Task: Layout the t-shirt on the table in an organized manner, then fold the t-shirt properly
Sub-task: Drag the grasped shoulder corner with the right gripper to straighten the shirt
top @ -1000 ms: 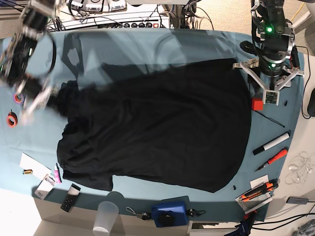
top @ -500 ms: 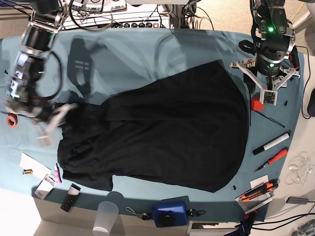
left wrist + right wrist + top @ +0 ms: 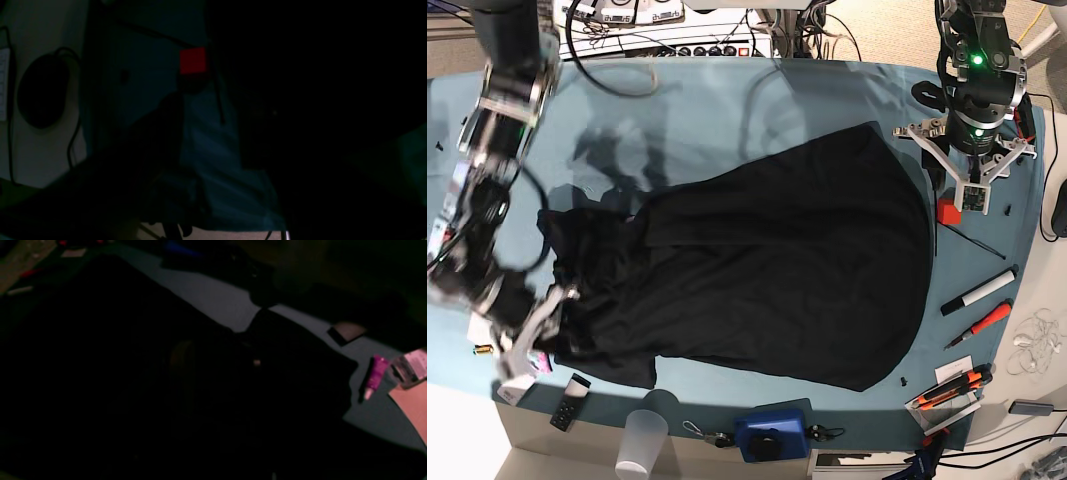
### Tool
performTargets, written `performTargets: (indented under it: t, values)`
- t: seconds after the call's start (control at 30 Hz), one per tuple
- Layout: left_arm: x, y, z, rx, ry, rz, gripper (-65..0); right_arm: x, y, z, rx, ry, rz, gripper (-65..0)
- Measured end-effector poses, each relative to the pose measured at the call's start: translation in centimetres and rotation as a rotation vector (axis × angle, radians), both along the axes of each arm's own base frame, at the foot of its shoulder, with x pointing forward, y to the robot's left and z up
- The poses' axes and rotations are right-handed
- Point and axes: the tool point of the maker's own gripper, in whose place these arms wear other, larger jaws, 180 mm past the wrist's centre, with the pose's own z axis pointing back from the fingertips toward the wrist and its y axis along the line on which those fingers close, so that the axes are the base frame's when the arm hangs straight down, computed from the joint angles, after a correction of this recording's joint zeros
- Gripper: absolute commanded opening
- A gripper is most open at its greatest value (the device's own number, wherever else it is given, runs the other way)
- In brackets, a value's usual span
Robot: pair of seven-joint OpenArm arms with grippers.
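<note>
The black t-shirt (image 3: 767,270) lies spread on the teal table (image 3: 707,110), its plain side up; no print shows. Its left end is bunched near the right gripper. My right gripper (image 3: 535,327) is at the shirt's lower left edge, blurred, its fingers spread apart and holding nothing I can see. My left gripper (image 3: 972,165) hovers open and empty just beyond the shirt's right edge, near a red block (image 3: 948,211). The wrist views are very dark: the left one shows the red block (image 3: 192,60) and the shirt (image 3: 317,116), the right one shows the shirt (image 3: 133,373).
Markers (image 3: 979,291), an orange pen (image 3: 980,323) and a cutter (image 3: 952,392) lie along the right edge. A plastic cup (image 3: 642,440), a blue object (image 3: 772,432) and a remote (image 3: 567,408) sit at the front. A pink tube (image 3: 375,373) lies near the shirt's corner.
The right arm swept down the table's left side, from the far left sleeve to the front left corner. The shirt's raised far edge dropped flat. The left arm barely moved.
</note>
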Motion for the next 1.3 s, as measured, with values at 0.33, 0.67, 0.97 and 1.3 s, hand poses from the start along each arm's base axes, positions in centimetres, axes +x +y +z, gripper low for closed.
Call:
performTargets:
  t: [0.33, 0.67, 0.97, 1.3]
  values:
    - [0.0, 0.0, 0.0, 0.001, 0.0, 0.001, -37.5, -5.8, -10.9, 1.7, 0.26, -0.054, -0.261, -42.9]
    - [0.1, -1.2, 0.0, -0.069, -0.003, -0.026, -37.5, -14.4, -11.6, -7.6, 0.383, 0.17, -0.35, -42.9]
    - [0.1, -1.2, -0.1, -0.073, -0.003, -0.028, -37.5, -13.7, -7.3, -12.7, 0.328, 0.274, -0.325, -42.9]
    - [0.1, -1.2, 0.0, -0.072, -0.003, -0.028, -37.5, -9.9, -2.1, -14.7, 0.126, 0.213, -0.198, -42.9]
